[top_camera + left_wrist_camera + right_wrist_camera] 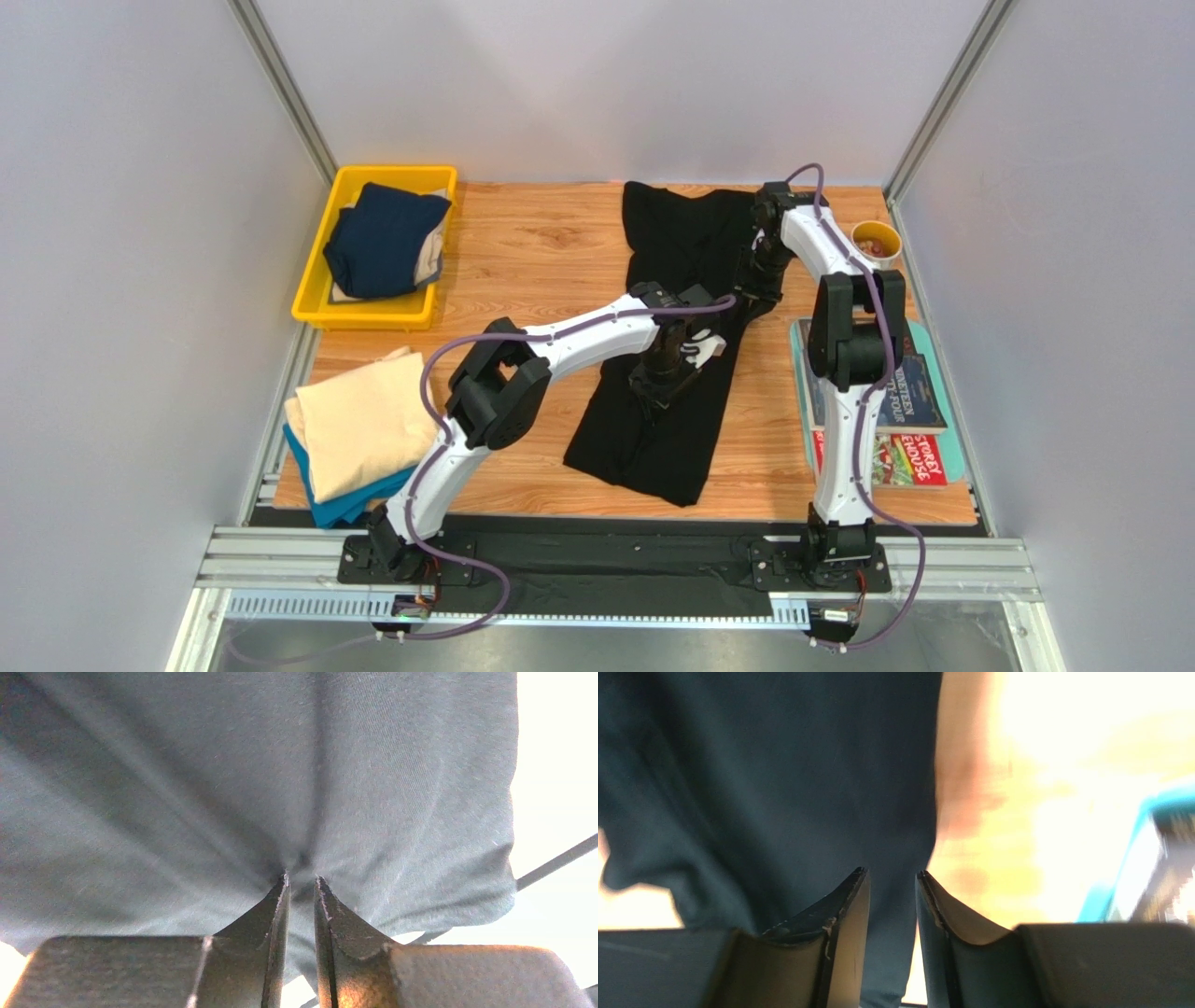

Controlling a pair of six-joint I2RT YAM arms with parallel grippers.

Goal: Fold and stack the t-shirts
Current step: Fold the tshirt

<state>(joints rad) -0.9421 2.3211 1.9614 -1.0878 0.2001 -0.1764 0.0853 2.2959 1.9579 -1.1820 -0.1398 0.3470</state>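
Note:
The large black t-shirt [648, 445] lies lengthwise in the middle of the wooden table, narrowed into a long strip. My left gripper [671, 373] is down on its middle; in the left wrist view the gripper [302, 878] is slightly open at a puckered bit of the cloth [210, 777]. My right gripper [748, 280] is at the shirt's upper right edge; in the right wrist view the gripper [891, 873] is partly open over the cloth [773, 777]. A cream shirt [358, 420] lies folded on a teal-blue one [330, 500] at the front left. The navy shirt [382, 235] sits in the bin.
The yellow plastic bin [316, 308] stands at the back left. Colourful magazines [915, 406] lie along the right edge behind the right arm. A small round yellow bowl [877, 242] sits at the back right corner.

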